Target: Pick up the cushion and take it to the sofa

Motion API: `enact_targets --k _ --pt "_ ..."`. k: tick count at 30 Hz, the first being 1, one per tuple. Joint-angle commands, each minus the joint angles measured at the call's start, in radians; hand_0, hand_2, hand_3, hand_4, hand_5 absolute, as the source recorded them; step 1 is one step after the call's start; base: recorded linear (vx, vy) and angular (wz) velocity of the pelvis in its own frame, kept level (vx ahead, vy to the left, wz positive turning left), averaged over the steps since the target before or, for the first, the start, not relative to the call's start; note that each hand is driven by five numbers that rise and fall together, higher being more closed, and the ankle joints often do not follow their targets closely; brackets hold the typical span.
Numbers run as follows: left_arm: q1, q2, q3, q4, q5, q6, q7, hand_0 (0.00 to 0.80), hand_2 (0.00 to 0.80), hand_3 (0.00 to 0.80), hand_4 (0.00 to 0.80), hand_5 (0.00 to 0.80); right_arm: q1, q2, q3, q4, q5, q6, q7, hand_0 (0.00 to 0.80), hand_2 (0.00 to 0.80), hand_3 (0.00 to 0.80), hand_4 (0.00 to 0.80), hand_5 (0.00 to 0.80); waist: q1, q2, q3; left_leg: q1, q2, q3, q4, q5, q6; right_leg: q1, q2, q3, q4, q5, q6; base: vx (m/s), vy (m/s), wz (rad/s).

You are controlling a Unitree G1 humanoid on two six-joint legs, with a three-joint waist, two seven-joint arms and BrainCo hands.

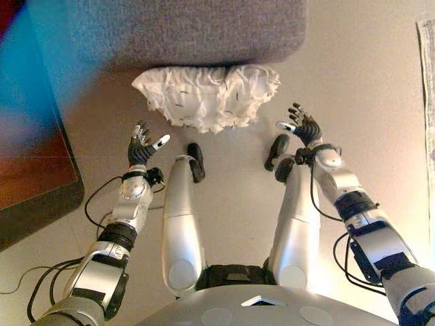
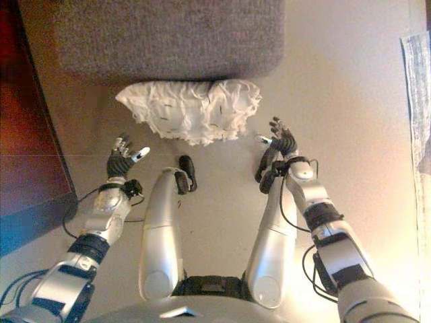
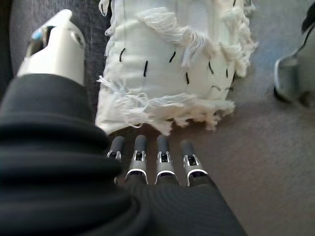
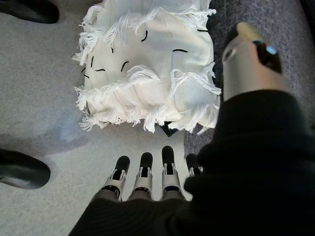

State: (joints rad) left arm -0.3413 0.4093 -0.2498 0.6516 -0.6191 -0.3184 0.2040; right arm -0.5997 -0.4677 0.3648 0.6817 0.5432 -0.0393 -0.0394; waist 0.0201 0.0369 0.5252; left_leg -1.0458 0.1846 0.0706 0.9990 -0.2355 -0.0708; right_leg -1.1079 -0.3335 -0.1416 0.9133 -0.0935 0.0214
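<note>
A white fringed cushion (image 1: 207,97) with short black stitches lies on the floor, against the front of the grey sofa (image 1: 183,30). My left hand (image 1: 141,147) hangs open to the cushion's left and a little nearer to me, not touching it. My right hand (image 1: 304,125) is open at the cushion's right, also apart from it. In the left wrist view the cushion (image 3: 170,69) lies just past my straight fingers (image 3: 162,160). The right wrist view shows the cushion (image 4: 147,66) the same way, beyond my fingers (image 4: 142,172), with nothing held.
A dark low table (image 1: 30,136) stands at the left, close to my left arm. A pale rug edge (image 1: 427,81) runs along the far right. Beige floor (image 1: 367,102) lies around the cushion.
</note>
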Motion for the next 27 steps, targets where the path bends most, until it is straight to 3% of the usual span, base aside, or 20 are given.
enact_targets --k 1,16,27 --pt "-0.071 -0.019 0.037 0.021 -0.082 -0.060 -0.020 0.000 0.000 0.000 0.000 0.000 -0.050 -0.041 0.019 0.007 0.006 0.014 0.034 0.000 0.000 0.000 0.000 0.000 0.013 0.042 -0.005 -0.057 -0.005 -0.026 -0.014 0.003 0.004 -0.027 -0.026 0.123 0.187 -0.131 0.076 0.015 0.054 0.02" --pt "-0.419 0.051 0.004 0.136 -0.179 0.047 -0.012 0.000 0.000 0.000 0.000 0.000 -0.330 -0.010 0.082 0.158 0.110 0.109 0.033 0.000 0.000 0.000 0.000 0.000 -0.013 0.033 -0.006 -0.210 0.011 -0.026 0.135 -0.008 -0.001 -0.169 -0.001 0.167 0.282 -0.137 0.061 0.047 0.050 -0.01" --pt "-0.641 0.096 -0.026 0.334 -0.263 0.131 -0.007 0.000 0.000 0.000 0.000 0.000 -0.502 0.021 0.143 0.275 0.128 0.128 0.094 0.000 0.000 0.000 0.000 0.000 -0.025 0.042 -0.005 -0.254 0.013 -0.011 0.145 -0.009 -0.007 -0.218 -0.002 0.181 0.274 -0.123 0.059 0.006 0.039 0.03"
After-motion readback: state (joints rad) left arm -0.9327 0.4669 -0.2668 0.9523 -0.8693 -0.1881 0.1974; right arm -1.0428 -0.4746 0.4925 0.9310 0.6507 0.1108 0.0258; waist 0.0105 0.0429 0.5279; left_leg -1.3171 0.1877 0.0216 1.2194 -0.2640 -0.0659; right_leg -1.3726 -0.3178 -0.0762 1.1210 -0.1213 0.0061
